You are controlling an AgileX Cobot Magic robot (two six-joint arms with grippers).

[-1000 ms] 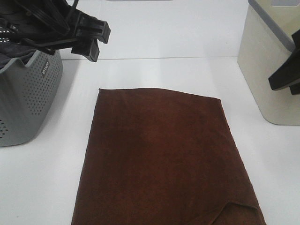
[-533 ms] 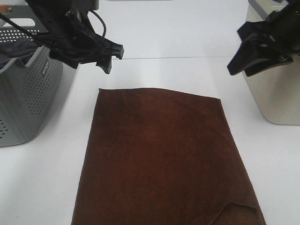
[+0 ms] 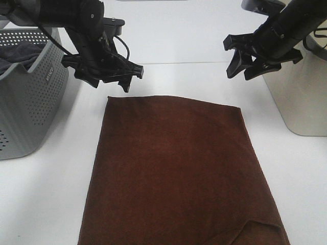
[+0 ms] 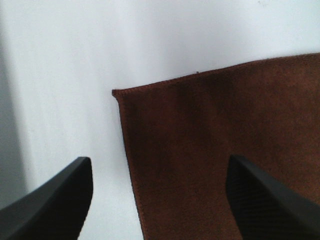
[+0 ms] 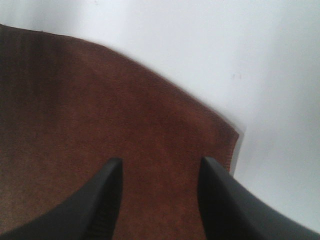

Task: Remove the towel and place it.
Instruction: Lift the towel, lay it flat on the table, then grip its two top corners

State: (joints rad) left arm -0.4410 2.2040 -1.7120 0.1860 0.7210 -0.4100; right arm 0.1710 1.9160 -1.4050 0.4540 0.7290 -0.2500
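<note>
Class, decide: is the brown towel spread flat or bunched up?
Spread flat: the towel lies smooth on the table, one near corner folded over.

Towel [image 3: 179, 168] flat on white table [image 3: 46, 199], left gripper [image 3: 111, 84] and right gripper [image 3: 239, 75], jaws apart, near its far corners

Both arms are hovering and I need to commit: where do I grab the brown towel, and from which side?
I'd pinch the towel at its two far corners, coming straight down. It lies flat on the table, so only hems offer a bite, and the left gripper and right gripper hang near those corners, jaws open.
</note>
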